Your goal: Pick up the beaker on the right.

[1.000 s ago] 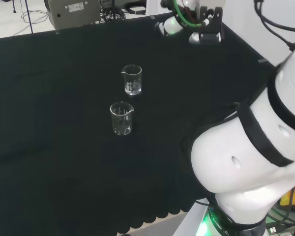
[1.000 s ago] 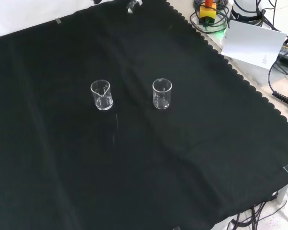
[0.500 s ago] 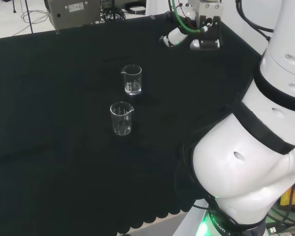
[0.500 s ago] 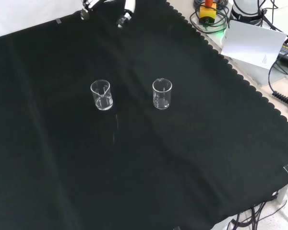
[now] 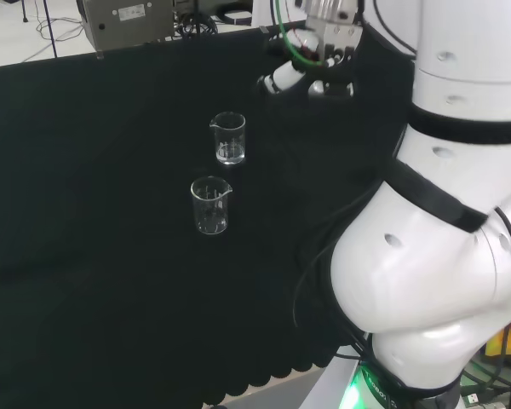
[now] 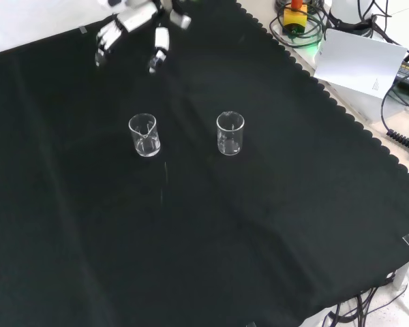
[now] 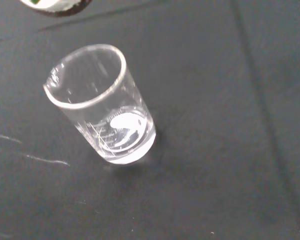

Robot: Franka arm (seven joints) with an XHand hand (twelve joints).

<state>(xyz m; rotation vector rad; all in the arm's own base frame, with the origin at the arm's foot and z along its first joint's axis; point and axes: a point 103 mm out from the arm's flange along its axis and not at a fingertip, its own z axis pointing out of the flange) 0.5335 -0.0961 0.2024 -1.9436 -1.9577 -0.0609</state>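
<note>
Two clear glass beakers (image 6: 144, 135) (image 6: 230, 133), round-rimmed, stand mid-frame on wrinkled black cloth (image 6: 211, 245); black-and-white hand (image 6: 133, 30) hovers upper left, fingers spread, empty.

Head and front views high over one black cloth (image 6: 259, 225); wrist close.

Two small clear glass beakers (image 6: 144, 135) (image 6: 230, 133), smooth and glossy, bright glints on rims and bases. Black bench cloth (image 6: 211, 231): matt woven fabric, faintly creased. White robot arm links (image 5: 426, 281): smooth glossy plastic shell.
</note>
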